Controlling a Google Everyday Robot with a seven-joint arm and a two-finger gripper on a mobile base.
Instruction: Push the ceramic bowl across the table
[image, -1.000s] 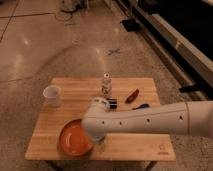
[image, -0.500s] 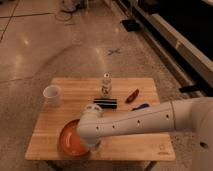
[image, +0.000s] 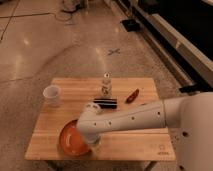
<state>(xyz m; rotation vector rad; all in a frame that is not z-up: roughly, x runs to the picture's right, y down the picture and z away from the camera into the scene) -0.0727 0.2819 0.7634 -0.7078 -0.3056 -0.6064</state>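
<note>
Push hardly begun, as I judged
The ceramic bowl (image: 71, 141) sat at the table's (image: 125, 146) near left corner. The gripper (image: 93, 142) was low at its right rim — open or closed, I could not tell — and the crossing remained.

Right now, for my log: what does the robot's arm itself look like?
A thick, smooth white tubular arm with a row of small dark dots along its side, ending in a rounded white joint. The gripper below it, at the ceramic bowl, is mostly hidden.
</note>
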